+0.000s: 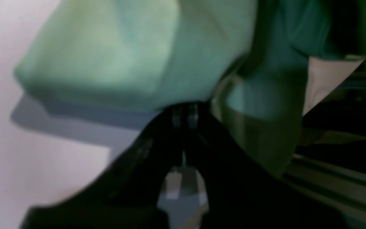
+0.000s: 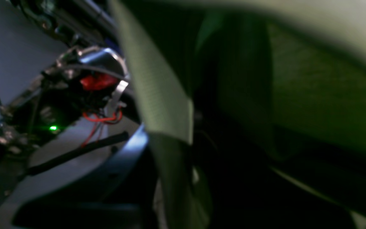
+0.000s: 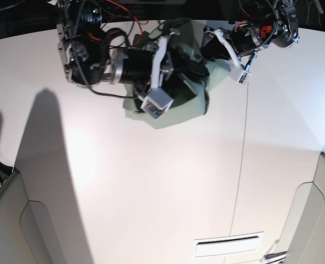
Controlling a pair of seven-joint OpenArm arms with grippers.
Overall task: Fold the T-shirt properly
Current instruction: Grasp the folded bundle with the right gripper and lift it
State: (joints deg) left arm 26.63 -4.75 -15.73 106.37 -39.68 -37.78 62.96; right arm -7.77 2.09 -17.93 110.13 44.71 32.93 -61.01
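T-shirt [image 3: 176,107] bunched in a pale sage-green heap at the far edge of the white counter [image 3: 151,187], a little left of centre in the base view; partly lifted rather than lying flat, with both arms crowded over it.

Left tool [image 1: 184,116] seen from its own wrist camera with dark jaws drawn close together right at the cloth's edge; judged clamped on a fold of the T-shirt [image 1: 113,57], though motion blur leaves some doubt; green panel hanging forward from that pinch, casting a shadow on the counter [image 1: 27,165] beneath, so evidently raised clear of the surface there.

Right tool at the fabric's edge in the base view and dark and blurred in the right wrist view; its jaws judged to be together; a hemmed strip of T-shirt [image 2: 160,92] draped close across the lens, with the other arm's wiring and a green indicator light beyond.

Probably gathered and hoisted like this to shake the garment open or carry an edge across for a fold; judged early in the task, since no neat rectangle or visible crease line yet; cloth thin and floppy, likely to sag and slip from a shallow pinch.

No brand, label, print or legible writing found on shirt, arms or counter.
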